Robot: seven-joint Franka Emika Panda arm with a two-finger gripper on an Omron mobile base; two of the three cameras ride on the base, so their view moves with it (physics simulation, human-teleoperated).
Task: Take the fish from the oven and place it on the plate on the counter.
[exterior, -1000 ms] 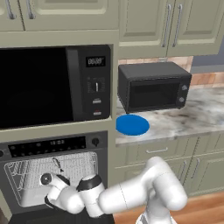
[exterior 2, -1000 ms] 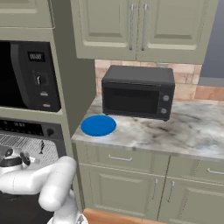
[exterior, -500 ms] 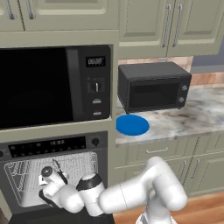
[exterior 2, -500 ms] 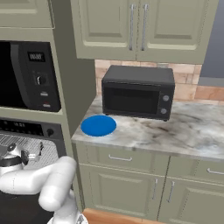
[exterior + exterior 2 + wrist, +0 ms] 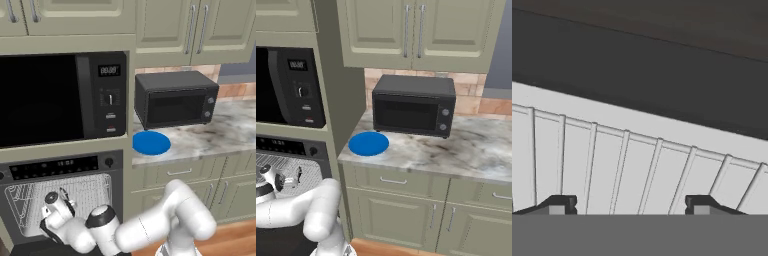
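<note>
- My claw [image 5: 629, 204] hangs inside the oven [image 5: 60, 197], over its wire rack [image 5: 637, 170], jaws spread wide, gripping nothing.
- The plate [image 5: 151, 142] lies on the counter [image 5: 466, 150], beside the oven.

Wire rack [image 5: 637, 165] spans the oven [image 5: 60, 200] cavity.

The left base view looked forward from behind the arm at the oven [image 5: 60, 192] and the tabletop [image 5: 210, 137]. The right base view faced the same tabletop [image 5: 456, 150] more from the right; both shared the blue plate [image 5: 151, 143]. The hand view sat very near the wire rack [image 5: 637, 170].
</note>
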